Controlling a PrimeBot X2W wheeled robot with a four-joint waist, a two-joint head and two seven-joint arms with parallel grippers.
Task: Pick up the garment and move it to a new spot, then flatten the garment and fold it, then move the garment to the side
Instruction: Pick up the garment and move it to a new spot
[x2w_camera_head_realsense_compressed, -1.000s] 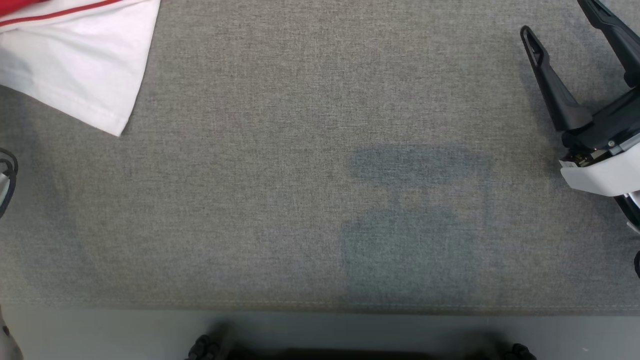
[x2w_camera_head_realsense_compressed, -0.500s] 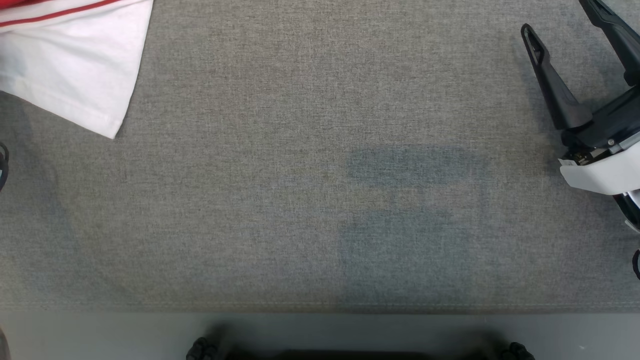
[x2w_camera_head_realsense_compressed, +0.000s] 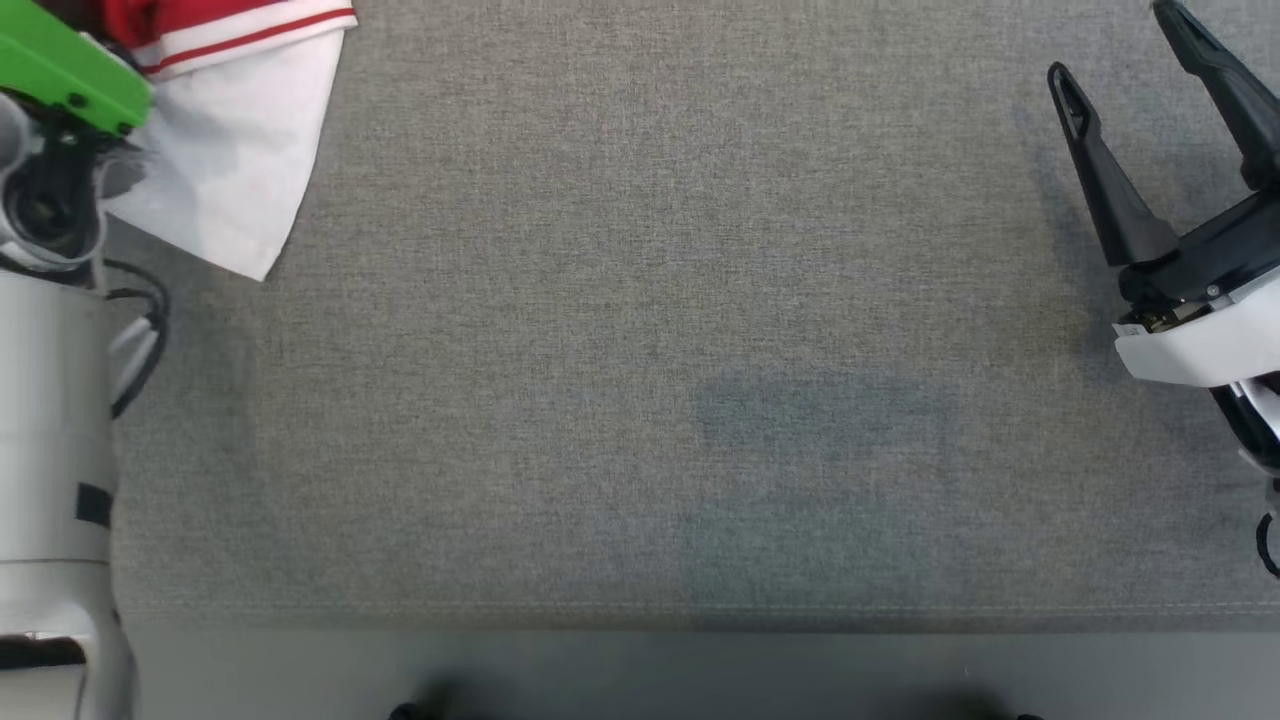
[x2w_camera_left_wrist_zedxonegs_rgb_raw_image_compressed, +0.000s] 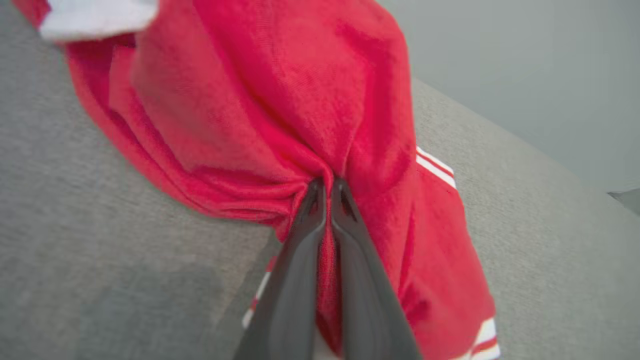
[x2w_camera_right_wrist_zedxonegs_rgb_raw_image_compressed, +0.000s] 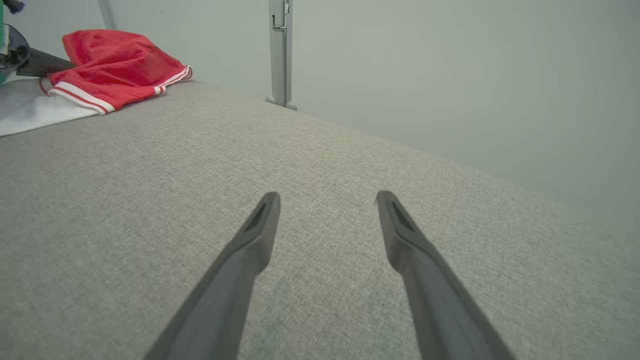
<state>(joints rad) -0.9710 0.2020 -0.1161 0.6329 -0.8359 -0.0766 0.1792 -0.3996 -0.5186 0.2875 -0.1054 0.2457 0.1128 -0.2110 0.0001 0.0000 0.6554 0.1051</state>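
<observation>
The garment (x2w_camera_head_realsense_compressed: 240, 150) is red with white parts and red-and-white striped trim, bunched at the table's far left corner. In the left wrist view my left gripper (x2w_camera_left_wrist_zedxonegs_rgb_raw_image_compressed: 325, 187) is shut on a gathered fold of the garment's red cloth (x2w_camera_left_wrist_zedxonegs_rgb_raw_image_compressed: 260, 100), which rises in a hump beyond the fingertips. My left forearm (x2w_camera_head_realsense_compressed: 50, 420) and its green wrist part (x2w_camera_head_realsense_compressed: 70, 70) lie along the left edge of the head view. My right gripper (x2w_camera_head_realsense_compressed: 1112, 45) stands open at the far right above bare table, far from the garment (x2w_camera_right_wrist_zedxonegs_rgb_raw_image_compressed: 115, 65); nothing is between its fingers (x2w_camera_right_wrist_zedxonegs_rgb_raw_image_compressed: 328, 197).
The table is covered in grey woven fabric, with its front edge (x2w_camera_head_realsense_compressed: 640, 615) near me. A metal post (x2w_camera_right_wrist_zedxonegs_rgb_raw_image_compressed: 280, 50) stands behind the far edge against a pale wall. A faint shadow (x2w_camera_head_realsense_compressed: 820, 420) lies right of the table's middle.
My left arm has come into the head view at the left edge. The left gripper has shut on the red cloth, and the garment's white corner has shifted slightly right. The right gripper has stayed put.
</observation>
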